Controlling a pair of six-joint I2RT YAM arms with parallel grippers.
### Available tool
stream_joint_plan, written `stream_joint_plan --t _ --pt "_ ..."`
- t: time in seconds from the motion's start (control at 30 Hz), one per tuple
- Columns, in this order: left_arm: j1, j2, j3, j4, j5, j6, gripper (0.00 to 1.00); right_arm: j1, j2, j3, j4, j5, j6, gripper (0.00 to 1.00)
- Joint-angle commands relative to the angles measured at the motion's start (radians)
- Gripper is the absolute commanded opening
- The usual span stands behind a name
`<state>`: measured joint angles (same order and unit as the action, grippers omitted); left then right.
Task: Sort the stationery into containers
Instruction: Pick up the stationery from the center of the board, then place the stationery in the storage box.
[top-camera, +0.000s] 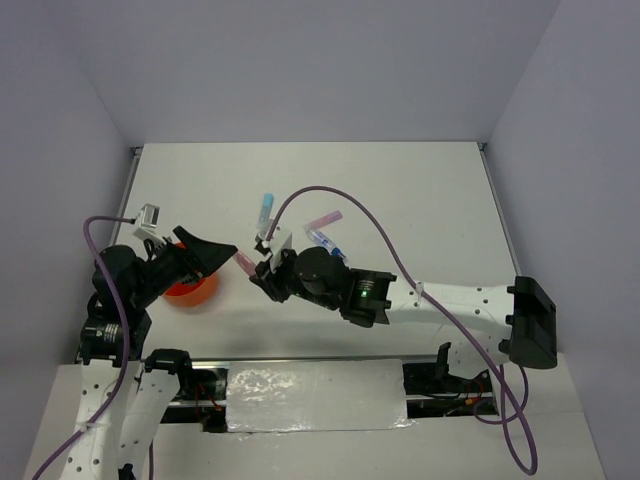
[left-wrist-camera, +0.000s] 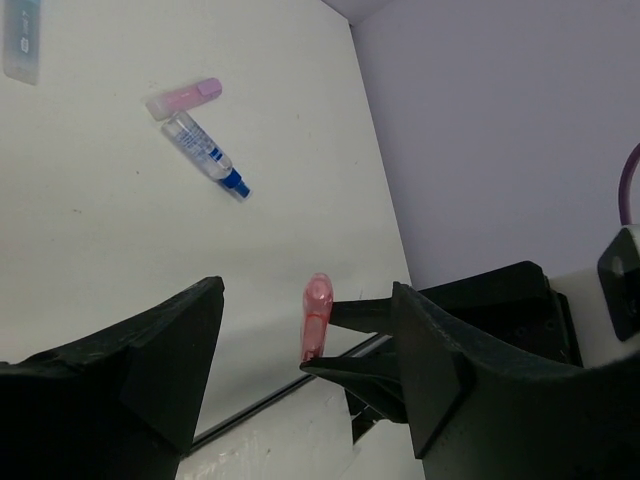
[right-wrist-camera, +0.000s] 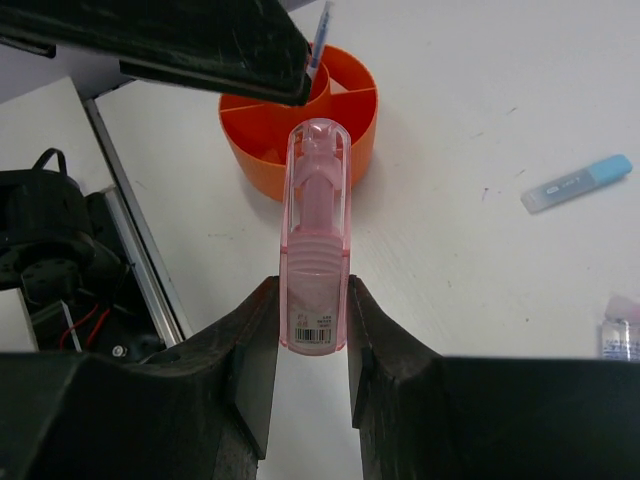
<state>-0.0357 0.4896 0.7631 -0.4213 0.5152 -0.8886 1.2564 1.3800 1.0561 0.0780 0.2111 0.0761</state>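
The pink piece (right-wrist-camera: 315, 220) is clamped by its base between the fingers of the right gripper (right-wrist-camera: 312, 300). It is held off the table (top-camera: 420, 200), with its rounded cap pointed away from the fingers. Just beyond that cap, the orange cup (right-wrist-camera: 362, 135) is seen on the table, divided inside. One finger of the left gripper (left-wrist-camera: 307, 292) is held above the cup's far rim. The left fingers are spread wide, with nothing gripped; the pink piece is seen in line with their gap.

The table's near edge runs close to the left of the right fingers. To their right, bare table is left open as far as the blue piece (right-wrist-camera: 578, 183). Well ahead of the left fingers, a pen (left-wrist-camera: 205, 157) and a second pink piece (left-wrist-camera: 185, 97) lie touching.
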Motion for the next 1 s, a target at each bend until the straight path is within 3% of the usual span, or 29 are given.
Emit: stream_joint_plan --t 0.0,0.2,0.23,0.3,0.33,0.4,0.43,0.47,0.5,0.57,0.6,0.63,0.67,0.7,0.97 --pt "-0.003 0.017 0.004 0.019 0.046 0.034 0.79 0.026 0.014 0.090 0.003 0.074 -0.036 0.00" --pt "-0.003 0.038 -0.005 0.033 0.057 0.056 0.70 0.032 0.059 0.156 -0.030 0.060 -0.050 0.00" --pt "-0.004 0.046 -0.008 0.036 0.060 0.057 0.61 0.037 0.073 0.160 -0.032 0.051 -0.053 0.00" --pt "-0.003 0.052 -0.010 0.047 0.066 0.059 0.51 0.038 0.085 0.174 -0.043 0.039 -0.056 0.00" --pt "-0.003 0.056 -0.008 0.046 0.066 0.068 0.37 0.040 0.090 0.185 -0.052 0.034 -0.058 0.00" --pt "-0.003 0.066 -0.010 0.052 0.078 0.077 0.24 0.040 0.103 0.202 -0.066 0.024 -0.061 0.00" --pt "-0.004 0.069 -0.010 0.053 0.083 0.082 0.06 0.040 0.105 0.205 -0.066 0.025 -0.061 0.00" --pt "-0.003 0.072 -0.008 0.053 0.088 0.095 0.00 0.041 0.106 0.205 -0.064 0.027 -0.061 0.00" --pt "-0.003 0.073 -0.004 0.049 0.086 0.109 0.00 0.040 0.105 0.200 -0.052 0.022 -0.059 0.01" --pt "-0.003 0.076 0.019 0.020 0.063 0.184 0.00 0.029 0.096 0.185 -0.037 0.002 -0.039 0.38" --pt "-0.003 0.078 0.034 -0.008 -0.026 0.226 0.00 0.017 0.091 0.179 -0.031 -0.009 -0.023 0.65" --pt "-0.003 0.084 0.048 -0.043 -0.099 0.261 0.00 -0.004 0.074 0.170 -0.030 -0.001 -0.001 0.99" --pt "-0.003 0.089 0.070 -0.113 -0.180 0.317 0.00 -0.017 0.064 0.150 -0.033 0.007 0.034 1.00" --pt "-0.003 0.090 0.079 -0.144 -0.348 0.336 0.00 -0.046 0.032 0.134 -0.041 0.019 0.050 1.00" --pt "-0.004 0.058 0.160 -0.214 -0.941 0.427 0.00 -0.163 -0.214 -0.114 -0.006 -0.042 0.070 1.00"
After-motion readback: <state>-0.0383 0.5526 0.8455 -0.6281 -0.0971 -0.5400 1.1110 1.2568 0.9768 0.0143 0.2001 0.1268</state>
